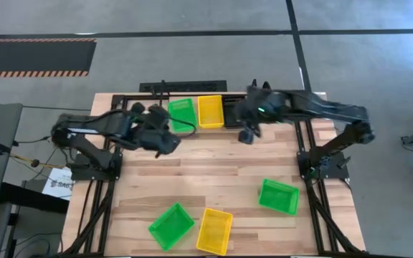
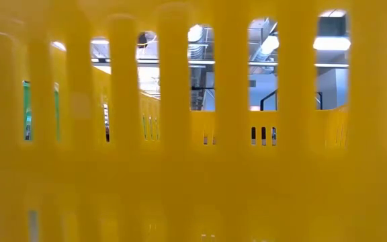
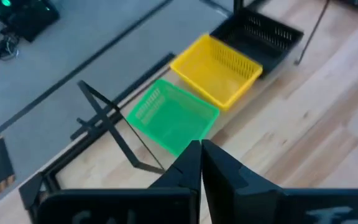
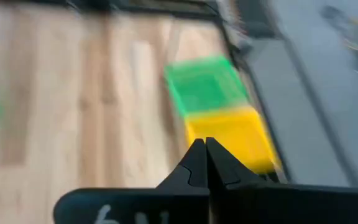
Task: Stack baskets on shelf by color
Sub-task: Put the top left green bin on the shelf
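Observation:
On the shelf [image 3: 107, 121] at the table's far edge, a green basket [image 1: 181, 113], a yellow basket [image 1: 210, 111] and a black basket [image 3: 260, 34] sit side by side on their bottoms. The right arm partly hides the black one in the high view. My left gripper [image 1: 167, 145] is shut and empty, hovering just near of the green shelf basket [image 3: 173, 118]. My right gripper [image 1: 247, 136] is also shut and empty, near of the shelf's right part. Loose on the table lie a green basket [image 1: 171, 226], a yellow basket [image 1: 214, 231] and another green basket [image 1: 278, 196].
The yellow basket [image 2: 193, 134] by the near edge stands right in front of the low camera and fills that view. Bare wood lies across the table's middle between the shelf and the loose baskets. Black arm frames [image 1: 314, 165] stand along the left and right sides.

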`<act>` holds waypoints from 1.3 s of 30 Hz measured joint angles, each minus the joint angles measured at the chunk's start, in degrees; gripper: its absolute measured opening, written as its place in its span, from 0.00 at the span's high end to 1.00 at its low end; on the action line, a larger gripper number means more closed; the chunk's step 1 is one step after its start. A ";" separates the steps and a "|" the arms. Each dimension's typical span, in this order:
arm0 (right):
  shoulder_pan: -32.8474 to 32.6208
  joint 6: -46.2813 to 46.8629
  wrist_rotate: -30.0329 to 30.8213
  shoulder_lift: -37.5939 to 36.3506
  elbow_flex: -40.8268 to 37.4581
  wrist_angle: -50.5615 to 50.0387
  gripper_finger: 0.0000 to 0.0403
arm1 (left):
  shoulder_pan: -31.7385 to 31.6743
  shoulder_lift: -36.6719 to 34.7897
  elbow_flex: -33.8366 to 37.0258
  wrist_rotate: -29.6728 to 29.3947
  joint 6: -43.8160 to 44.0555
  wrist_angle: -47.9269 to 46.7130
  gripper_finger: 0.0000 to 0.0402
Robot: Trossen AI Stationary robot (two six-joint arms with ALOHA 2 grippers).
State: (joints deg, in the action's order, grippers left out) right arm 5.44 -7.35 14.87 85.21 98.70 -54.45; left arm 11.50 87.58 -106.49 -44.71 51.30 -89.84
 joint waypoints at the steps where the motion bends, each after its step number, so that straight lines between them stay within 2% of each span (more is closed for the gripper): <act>1: 1.62 -0.99 -4.57 1.50 0.00 2.87 1.00 | 0.80 -1.21 1.53 -0.39 1.14 -0.08 1.00; 8: 11.59 -2.14 -25.16 13.74 -0.11 12.62 1.00 | 6.49 -8.98 14.84 -2.58 11.64 -0.08 1.00; 10: 13.20 -0.72 -29.52 17.02 0.39 16.21 1.00 | 7.08 -10.89 18.81 -2.04 14.24 -0.25 1.00; 11: 13.93 0.06 -29.87 18.64 1.30 15.59 1.00 | 7.31 -11.83 20.47 -1.87 15.74 -0.23 1.00; 16: 14.67 -1.08 -26.55 27.46 9.06 10.71 1.00 | 7.29 -14.40 25.84 0.17 19.95 -0.17 1.00; 23: 12.35 -6.37 -25.26 40.49 25.85 2.13 1.00 | 6.62 -14.65 26.17 -0.30 20.07 -0.17 1.00; 28: 12.34 -6.71 -23.98 48.12 36.47 1.80 1.00 | 6.41 -14.63 26.17 0.50 20.56 -0.13 1.00; 30: 12.60 -6.66 -21.69 48.23 35.11 5.68 1.00 | 6.41 -14.63 26.17 0.53 20.93 -0.16 1.00; 33: 13.21 -6.62 -18.90 48.89 34.99 5.76 1.00 | 6.41 -14.63 26.17 0.52 20.99 0.01 1.00; 39: 14.65 -6.24 -17.68 49.22 34.95 0.27 1.00 | 6.41 -14.53 26.17 0.50 21.01 0.88 1.00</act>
State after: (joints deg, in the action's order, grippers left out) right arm 20.09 -13.58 -2.81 134.43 133.64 -54.17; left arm 17.91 73.05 -80.31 -44.21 72.31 -88.97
